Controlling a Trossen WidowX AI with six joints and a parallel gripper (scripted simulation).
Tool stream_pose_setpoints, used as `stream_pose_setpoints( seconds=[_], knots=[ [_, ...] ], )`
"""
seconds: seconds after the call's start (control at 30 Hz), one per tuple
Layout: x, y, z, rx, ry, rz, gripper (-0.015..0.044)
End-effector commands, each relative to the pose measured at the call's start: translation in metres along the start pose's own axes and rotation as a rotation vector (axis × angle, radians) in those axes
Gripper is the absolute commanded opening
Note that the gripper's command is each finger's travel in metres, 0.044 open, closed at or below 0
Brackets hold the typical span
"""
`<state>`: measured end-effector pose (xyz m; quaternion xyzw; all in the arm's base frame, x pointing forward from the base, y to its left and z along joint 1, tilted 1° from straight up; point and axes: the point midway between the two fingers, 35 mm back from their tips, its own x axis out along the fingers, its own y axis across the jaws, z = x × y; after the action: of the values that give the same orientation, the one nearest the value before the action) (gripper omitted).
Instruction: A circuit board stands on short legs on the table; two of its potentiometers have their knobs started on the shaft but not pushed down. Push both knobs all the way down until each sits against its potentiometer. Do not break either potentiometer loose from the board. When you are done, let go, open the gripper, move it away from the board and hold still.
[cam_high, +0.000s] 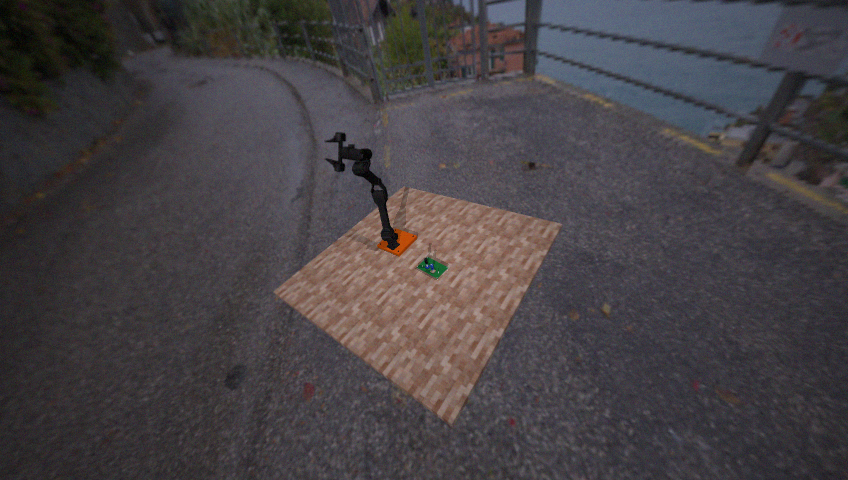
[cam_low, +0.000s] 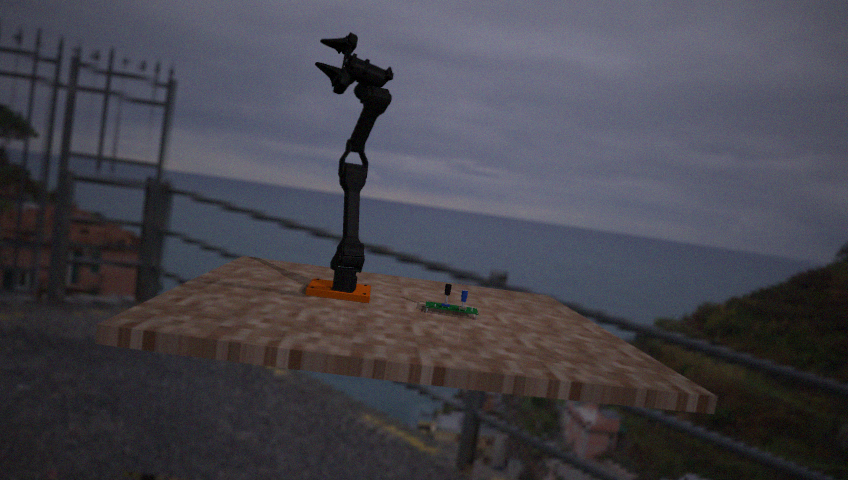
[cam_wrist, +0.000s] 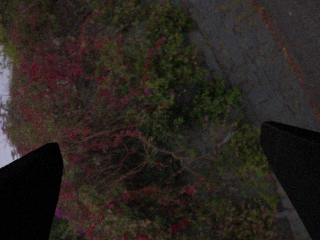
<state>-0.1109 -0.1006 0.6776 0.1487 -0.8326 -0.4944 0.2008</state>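
Observation:
A green circuit board (cam_high: 441, 267) (cam_low: 455, 309) stands on short legs on the table. A black knob (cam_high: 426, 260) (cam_low: 448, 289) and a blue knob (cam_low: 464, 295) stand upright above it; in the exterior view a thin shaft shows below each, with a gap between knob and board. In the top view the parts on the board are too small to tell the blue knob from the blue potentiometers. My gripper (cam_high: 326, 149) (cam_low: 319, 52) (cam_wrist: 163, 144) is open and empty, high above the table and well away from the board, pointing away from it.
The arm's orange base plate (cam_high: 407, 242) (cam_low: 324, 292) is on the wooden table top (cam_high: 452, 356) (cam_low: 297, 339), beside the board. The table's edges show in the top and exterior views. The wrist view shows only background bushes and pavement between the fingers.

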Motion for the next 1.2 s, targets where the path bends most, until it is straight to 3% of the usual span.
stream_pose_setpoints(
  seconds=[0.0,0.47,1.17],
  knots=[
    [0.000,0.000,-0.001,-0.002,0.001,0.001,0.0374],
    [-0.019,-0.012,-0.076,-0.301,0.201,0.108,0.0006],
    [-0.108,-0.073,-0.206,-0.713,0.657,0.330,0.0000]
  ],
)
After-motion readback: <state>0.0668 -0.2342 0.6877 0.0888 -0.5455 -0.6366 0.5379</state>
